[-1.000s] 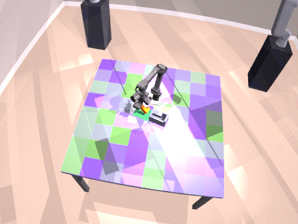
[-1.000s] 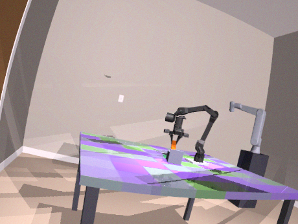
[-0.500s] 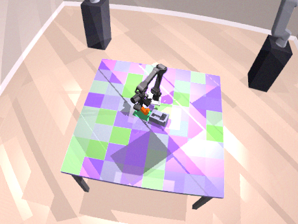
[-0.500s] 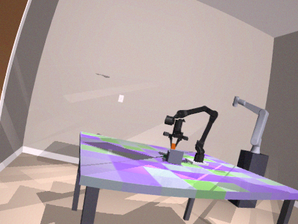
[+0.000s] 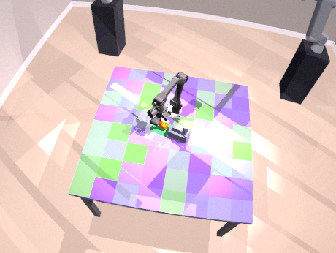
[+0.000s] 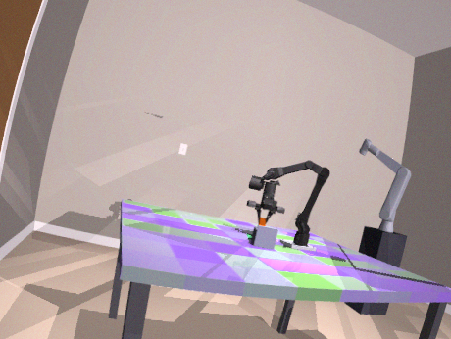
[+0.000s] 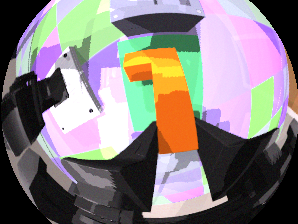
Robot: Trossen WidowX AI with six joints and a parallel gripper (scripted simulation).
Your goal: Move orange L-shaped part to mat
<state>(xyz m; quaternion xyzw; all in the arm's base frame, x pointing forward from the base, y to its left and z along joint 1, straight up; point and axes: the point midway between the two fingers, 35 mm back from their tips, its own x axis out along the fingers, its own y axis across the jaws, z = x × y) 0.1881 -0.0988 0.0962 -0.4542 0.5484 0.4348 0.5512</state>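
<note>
My gripper (image 5: 161,123) (image 6: 263,218) (image 7: 174,123) is shut on the plain end of the orange L-shaped part (image 5: 164,126) (image 6: 262,222) (image 7: 172,95). The part is held over the green mat (image 5: 157,129) (image 6: 249,236) (image 7: 141,107), with its L-shaped end pointing toward the tray. In the exterior view it shows above the tray's top edge, so it is raised. Its exact tilt and the gap to the mat are hard to tell. The grey tray (image 5: 178,134) (image 6: 265,238) (image 7: 157,23) stands beside the mat, its pocket without the part.
The arm's white base plate (image 7: 76,107) is at the left in the wrist view. The patchwork table (image 5: 135,153) (image 6: 196,255) carries the arm, tray and mat. Dark pedestals (image 5: 109,29) (image 5: 304,71) stand on the floor beyond the table.
</note>
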